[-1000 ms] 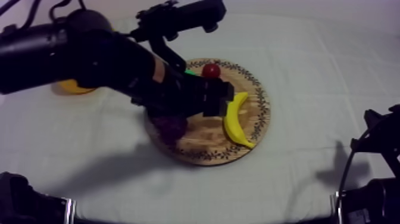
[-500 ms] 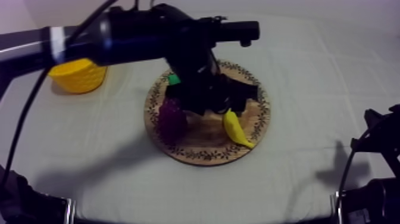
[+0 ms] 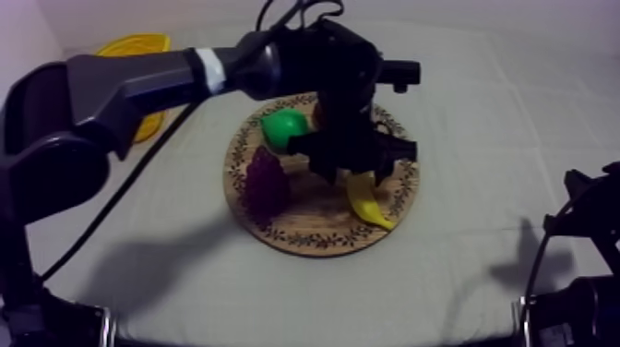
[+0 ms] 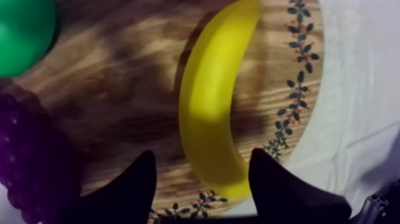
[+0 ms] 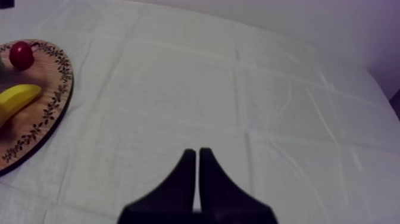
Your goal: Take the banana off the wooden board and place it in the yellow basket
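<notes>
Now: left gripper (image 4: 203, 154) spread wide, straddling the curved yellow toy banana (image 4: 211, 101), which lies between its tips on the round wooden board (image 4: 119, 71). Risk: closing off-centre could squirt the smooth, curved fruit sideways, off the board.

No writing, label, brand, number or sign can be read anywhere. The only marking is the leaf-and-berry ornament that runs round the rim of the wooden board (image 3: 318, 231), and it forms no letters or figures.
</notes>
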Controlling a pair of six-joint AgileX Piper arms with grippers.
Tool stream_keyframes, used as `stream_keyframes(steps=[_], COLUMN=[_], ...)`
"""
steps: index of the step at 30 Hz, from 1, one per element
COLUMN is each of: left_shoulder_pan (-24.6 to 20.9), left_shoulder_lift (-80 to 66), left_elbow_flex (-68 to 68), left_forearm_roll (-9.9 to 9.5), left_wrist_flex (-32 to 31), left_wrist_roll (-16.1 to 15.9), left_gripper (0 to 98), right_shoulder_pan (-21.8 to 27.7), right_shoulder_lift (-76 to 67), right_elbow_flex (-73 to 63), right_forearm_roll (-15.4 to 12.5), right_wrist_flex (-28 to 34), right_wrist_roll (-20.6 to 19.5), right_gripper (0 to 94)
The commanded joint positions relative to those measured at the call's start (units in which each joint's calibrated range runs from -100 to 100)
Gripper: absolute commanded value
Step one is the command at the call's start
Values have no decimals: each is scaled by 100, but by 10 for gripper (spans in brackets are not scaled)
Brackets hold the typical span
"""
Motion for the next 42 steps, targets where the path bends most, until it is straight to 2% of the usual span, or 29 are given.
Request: stream_keyframes(steps=[1, 11, 21, 31, 37, 42], left_shoulder_pan=[4, 125, 198, 225, 170, -94], left_shoulder_lift=[240, 799, 968, 627, 60, -637], left_elbow_flex=[-177, -802, -990, -846, -745, -628], left_forearm_roll=[-2, -49, -203, -454, -619, -769], left_wrist_flex=[193, 868, 1047, 1081, 1102, 1110], left_wrist_roll=[-5, -15, -183, -209, -240, -273], left_gripper=[574, 547, 417, 316, 307, 309], right_shoulder_pan=[0, 0, 0, 0, 0, 0], right_shoulder_lift=[-2, -2, -2, -2, -2, -2], right_elbow_flex=[2, 2, 2, 2, 2, 2], right_forearm_roll=[1, 1, 1, 1, 1, 1], right_wrist_flex=[-6, -6, -6, -6, -6, -6], right_wrist_roll=[2, 2, 2, 2, 2, 2], right_gripper=[3, 3, 3, 3, 3, 3])
